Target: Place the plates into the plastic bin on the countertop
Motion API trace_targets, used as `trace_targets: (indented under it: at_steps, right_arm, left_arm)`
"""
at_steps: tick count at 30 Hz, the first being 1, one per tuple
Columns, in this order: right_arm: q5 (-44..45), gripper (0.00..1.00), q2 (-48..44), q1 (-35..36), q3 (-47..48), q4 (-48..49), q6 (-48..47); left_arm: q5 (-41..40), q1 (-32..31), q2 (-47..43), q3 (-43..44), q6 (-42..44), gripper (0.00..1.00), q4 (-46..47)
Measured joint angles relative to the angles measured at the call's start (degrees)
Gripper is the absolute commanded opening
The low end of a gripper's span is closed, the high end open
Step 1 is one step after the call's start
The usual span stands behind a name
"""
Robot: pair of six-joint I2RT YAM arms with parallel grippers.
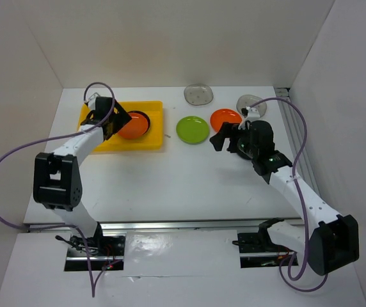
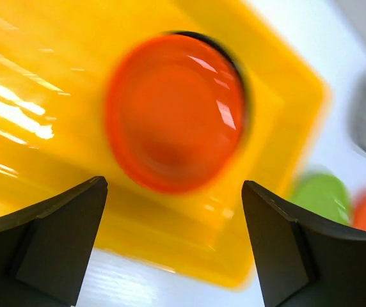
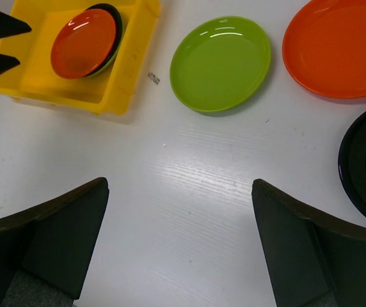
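- The countertop (image 1: 170, 185) is lying plain white and bare toward the near side, with white walls (image 1: 170, 38) closing it in at the back and on both sides.
- The bin (image 1: 154, 142) is sitting at the back left of the countertop, close to the left wall.
- An orange plate (image 1: 134, 125) is lying in the bin's right half, on top of a black plate (image 3: 115, 14) whose rim is peeking out.
- The left gripper (image 2: 173, 184) is hanging over the bin, jaws spread wide and gripping nothing.
- A green plate (image 1: 192, 130) is resting on the countertop right of the bin, and a second orange plate (image 1: 225, 119) is lying just beside it.
- A clear plate (image 1: 199, 94) and another clear plate (image 1: 250, 102) are sitting near the back wall.
- The right gripper (image 3: 180, 183) is hovering over bare countertop near the green plate, jaws apart and empty.
- A second black plate (image 3: 365, 166) is showing at the right edge of the right wrist view.
- A small scrap (image 3: 153, 77) is lying between the bin and the green plate.
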Motion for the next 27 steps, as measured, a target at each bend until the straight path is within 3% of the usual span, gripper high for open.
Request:
trace_targets:
  at_steps: [6, 9, 12, 18, 22, 27]
  right_arm:
    - [2.7, 1.0, -4.7, -0.4, 2.3, -4.6, -0.2]
    - [4.7, 1.0, -7.2, -0.6, 4.3, -6.8, 0.3]
    - [7.1, 1.0, -10.9, -0.6, 5.4, -9.8, 1.3]
    - [10.8, 1.0, -19.2, -0.6, 8.6, -15.2, 1.8]
    - [11.1, 1.0, -22.5, -0.6, 10.2, -16.8, 1.8]
    - [10.9, 1.0, -22.9, -0.6, 10.6, -18.5, 1.8]
  left_arm:
    - [3.8, -15.1, -11.8, -0.7, 2.1, 1.0, 6.2]
    - [7.3, -24.7, -11.8, -0.8, 1.5, 1.0, 11.7]
    - [12.2, -31.1, -5.6, -0.7, 0.7, 1.0, 17.2]
    - [18.6, -36.8, 15.8, 5.3, -0.3, 1.0, 21.9]
    - [21.6, -38.9, 27.1, 13.8, -0.5, 0.97, 22.9]
    - [22.6, -40.5, 34.8, 27.1, -1.6, 0.92, 22.2]
